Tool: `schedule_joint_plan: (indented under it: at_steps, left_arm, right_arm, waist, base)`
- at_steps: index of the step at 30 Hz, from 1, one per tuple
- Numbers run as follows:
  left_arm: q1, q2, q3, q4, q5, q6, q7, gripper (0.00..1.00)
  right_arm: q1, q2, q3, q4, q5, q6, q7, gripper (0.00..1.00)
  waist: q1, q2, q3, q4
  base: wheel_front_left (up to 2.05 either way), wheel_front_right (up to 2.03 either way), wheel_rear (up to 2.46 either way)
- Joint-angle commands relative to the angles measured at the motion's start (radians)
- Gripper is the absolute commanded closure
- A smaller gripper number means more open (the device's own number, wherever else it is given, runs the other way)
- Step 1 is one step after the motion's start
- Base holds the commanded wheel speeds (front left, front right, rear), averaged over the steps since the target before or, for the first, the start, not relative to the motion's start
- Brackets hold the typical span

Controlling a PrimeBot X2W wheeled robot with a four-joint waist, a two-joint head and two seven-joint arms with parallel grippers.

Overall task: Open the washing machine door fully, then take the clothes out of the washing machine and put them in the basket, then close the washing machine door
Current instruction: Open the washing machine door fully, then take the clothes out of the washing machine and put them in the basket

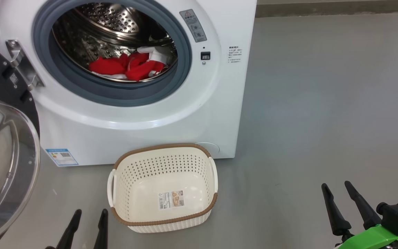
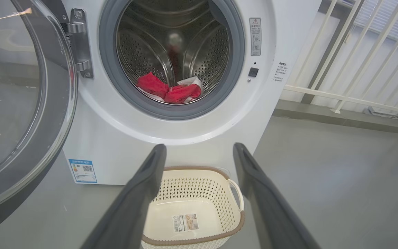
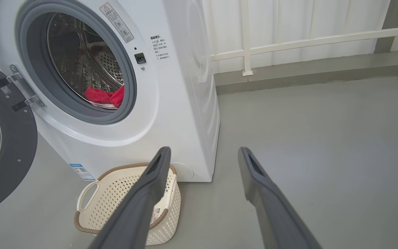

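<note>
Head view: washing machine front-on. Door swung wide open on the hinge side, robot's left of the machine's opening. Clothes bunched low in the drum, behind the grey gasket. Basket on the floor just before the machine, below the opening, a sticker on its bottom. Left gripper low, near the basket; right gripper well off past the machine's right edge.

Left wrist view: fingers spread wide, nothing between them, aimed at the machine's front above the basket.

Right wrist view: fingers equally wide apart, empty, pointed at the machine's right corner and bare floor.
</note>
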State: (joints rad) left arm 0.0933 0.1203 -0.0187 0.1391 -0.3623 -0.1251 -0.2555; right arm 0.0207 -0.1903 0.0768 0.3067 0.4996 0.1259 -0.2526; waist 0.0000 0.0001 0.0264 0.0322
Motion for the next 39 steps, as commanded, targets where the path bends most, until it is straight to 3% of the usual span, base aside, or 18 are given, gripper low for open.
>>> schedule_joint_plan:
  at_steps: [1, 27, 39]
  left_arm:
    - [-0.009, 0.019, 0.031, -0.03, 0.002, -0.006, -0.006, 0.0]
    - [-0.011, 0.028, 0.023, -0.047, 0.011, -0.006, -0.006, 0.0]
    - [-0.036, 0.045, 0.01, -0.038, -0.001, -0.006, -0.006, 0.0]
  right_arm:
    - [-0.001, -0.015, 0.014, -0.026, -0.003, 0.005, -0.009, 0.0]
    - [-0.001, -0.012, 0.011, -0.031, -0.003, 0.005, -0.009, 0.0]
    - [-0.015, -0.008, 0.021, -0.029, -0.006, 0.005, -0.009, 0.0]
  waist:
    - [0.0, -0.0001, -0.004, -0.004]
    - [0.0, -0.0001, 0.001, 0.011]
    - [0.0, -0.0001, 0.022, 0.014]
  base:
    - [0.0, 0.0, 0.0]
    - [0.01, -0.03, 0.02]
    - [0.79, -1.43, 0.64]
